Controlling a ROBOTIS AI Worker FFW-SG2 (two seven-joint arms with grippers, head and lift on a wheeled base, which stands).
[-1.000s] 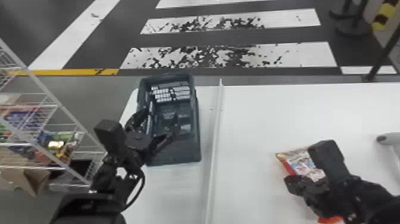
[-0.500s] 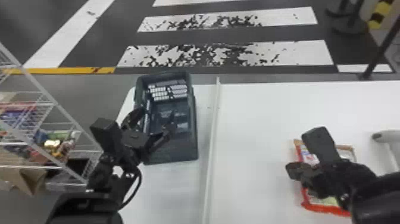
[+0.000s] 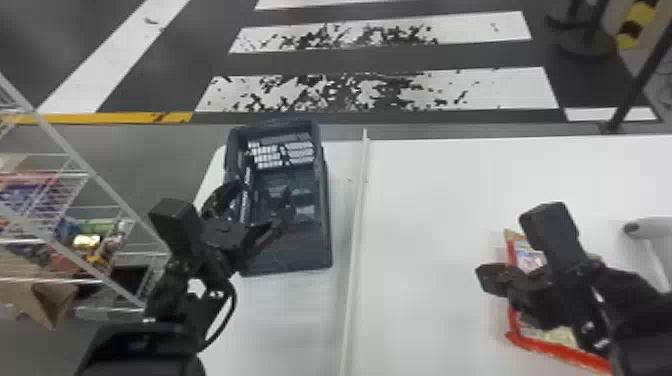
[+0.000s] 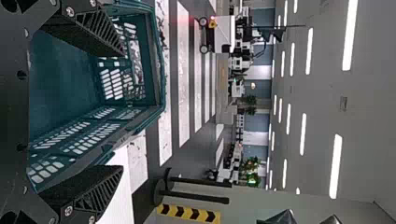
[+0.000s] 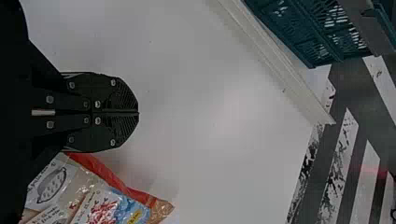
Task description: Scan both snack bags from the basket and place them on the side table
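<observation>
In the last second the snack bag (image 3: 530, 261) has turned from a slant to lying nearly square, a little farther to my right, and my right claw (image 5: 135, 113) has drawn forward over it. That claw is clenched on nothing, its two fingers pressed together above the table (image 3: 425, 250), with the bag lying loose just beside and partly under it. I take this as the bag being laid down or straightened rather than carried; whether it has been scanned I can't tell. My left claw (image 3: 263, 189) has hardly moved: it is spread wide at the basket (image 3: 300, 255), grasping nothing. The bag is out of the basket, on the right-hand side of the pale rail (image 3: 356, 225), so I'd judge the job is partly along, with the scan or the final placing to settle next. Counting up: one snack bag that I can make out, though I can't say whether a second lies beneath it; one basket; one rail; one pale grey tool (image 3: 657, 227) at my far right, probably the scanner; and two claws, one clenched and one released.
</observation>
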